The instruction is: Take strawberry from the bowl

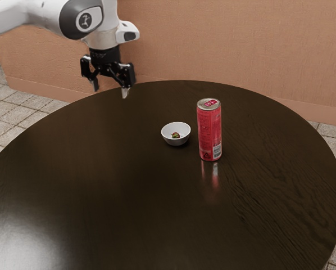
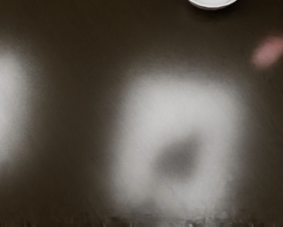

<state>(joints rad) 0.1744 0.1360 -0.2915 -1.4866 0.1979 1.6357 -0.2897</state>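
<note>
The gripper (image 1: 110, 90) hangs well apart from the white bowl (image 1: 176, 142), its 2 fingers spread. What looks like the strawberry (image 1: 176, 135), though small and hard to make out, lies inside the bowl, just beside 1 upright red can (image 1: 209, 130) on the dark table (image 1: 100, 197).

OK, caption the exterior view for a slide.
Open black two-finger hand above a dark round table; small red-and-green strawberry in a white bowl beside a tall red can.
</note>
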